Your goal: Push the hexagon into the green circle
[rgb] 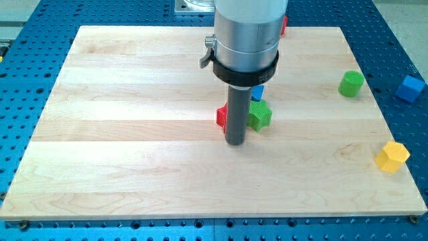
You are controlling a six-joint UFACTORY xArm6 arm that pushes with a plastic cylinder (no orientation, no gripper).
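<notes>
The yellow hexagon (pixel 392 156) lies near the board's right edge, toward the view's bottom. The green circle (pixel 350 84) lies above it, near the right edge. My tip (pixel 235 142) rests on the board at the middle, far to the left of both. A red block (pixel 221 118) shows just left of the rod and is partly hidden by it. A green star-shaped block (pixel 260 115) sits just right of the rod. A blue block (pixel 257 92) above the green one is partly hidden by the arm.
A blue cube (pixel 409 88) sits off the wooden board (pixel 134 134) on the blue perforated table at the right. Another red block (pixel 284 25) peeks out beside the arm at the board's top edge.
</notes>
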